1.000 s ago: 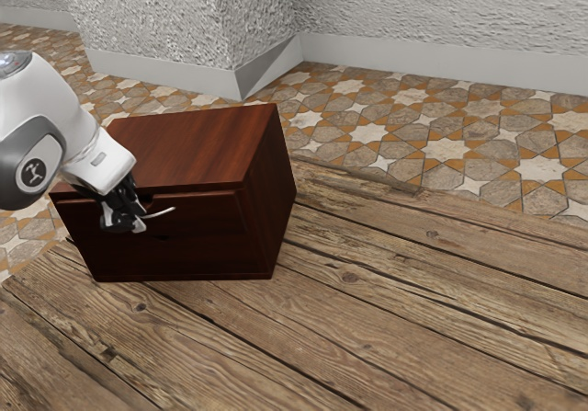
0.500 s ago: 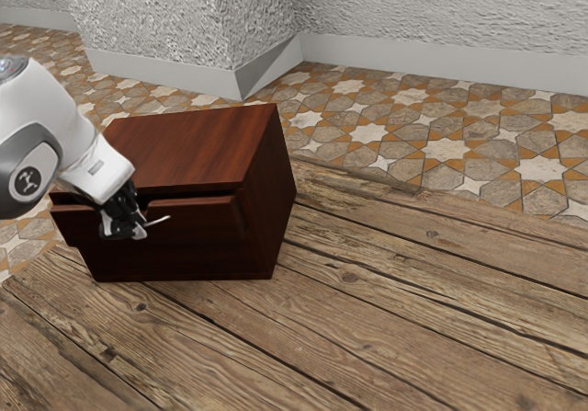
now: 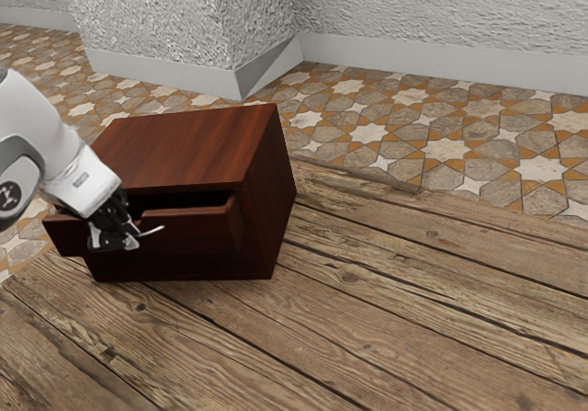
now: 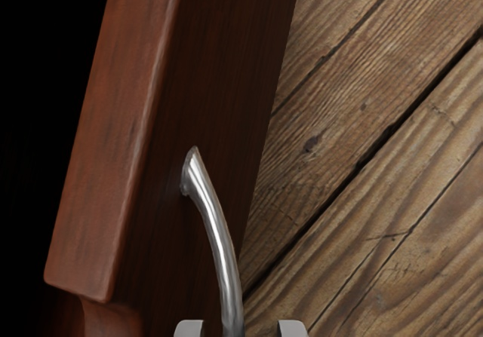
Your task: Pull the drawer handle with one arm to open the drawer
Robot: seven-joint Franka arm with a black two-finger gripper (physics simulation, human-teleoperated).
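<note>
We are holding our gripper (image 3: 112,238) at the front of the dark wooden cabinet (image 3: 202,144), which is sitting on the plank floor (image 3: 413,319) near the exterior view's left. Its upper drawer (image 3: 188,225) is standing partly out of the cabinet body, with a dark gap showing above its front. The silver handle (image 3: 152,232) is poking out from the gripper toward the exterior view's right. In the wrist view the curved handle (image 4: 215,231) is running down from the drawer front (image 4: 151,126) and passing between our two fingertips (image 4: 189,328), which are standing slightly apart from it on either side, so the pincer is hooking the handle loosely rather than clamping it.
</note>
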